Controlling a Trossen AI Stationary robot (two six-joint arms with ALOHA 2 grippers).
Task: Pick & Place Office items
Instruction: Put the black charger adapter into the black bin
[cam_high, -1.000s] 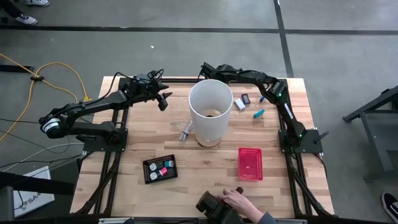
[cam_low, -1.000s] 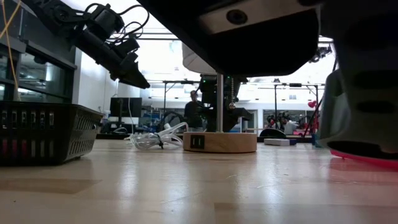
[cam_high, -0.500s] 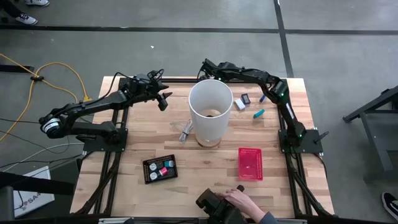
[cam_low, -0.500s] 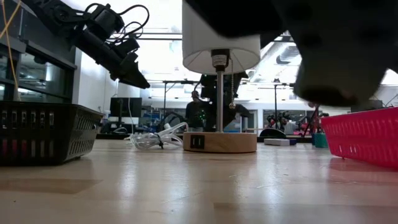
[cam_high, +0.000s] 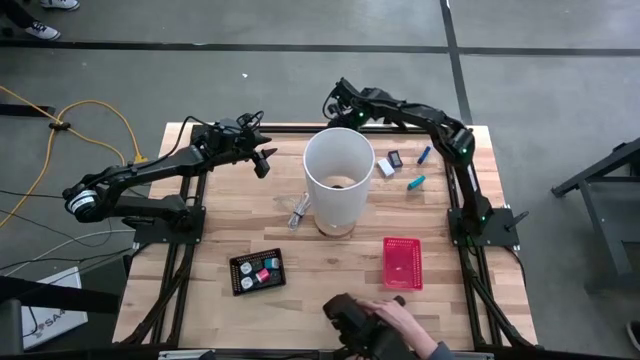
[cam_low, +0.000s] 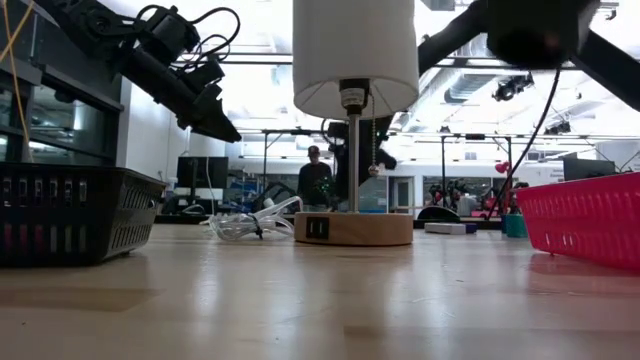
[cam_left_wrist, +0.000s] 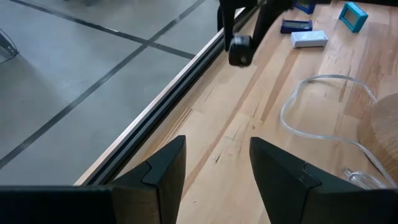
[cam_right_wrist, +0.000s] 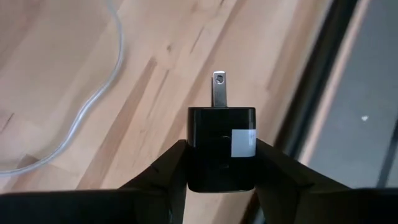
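We see the right gripper (cam_right_wrist: 221, 163) clamped on a black plug adapter (cam_right_wrist: 221, 148), its metal prong (cam_right_wrist: 220, 91) pointing forward past the fingertips and a white label on one face. It hangs above the table's far edge, just behind the white lamp shade (cam_high: 338, 170). On the near side of its arm lie a white block (cam_high: 386, 167), a small black piece (cam_high: 396, 158), a teal piece (cam_high: 416, 182) and what looks like a blue stick (cam_high: 425, 154). The left gripper (cam_left_wrist: 214, 165) hovers with fingers parted and nothing between them, the clear cable (cam_left_wrist: 323, 121) ahead of it.
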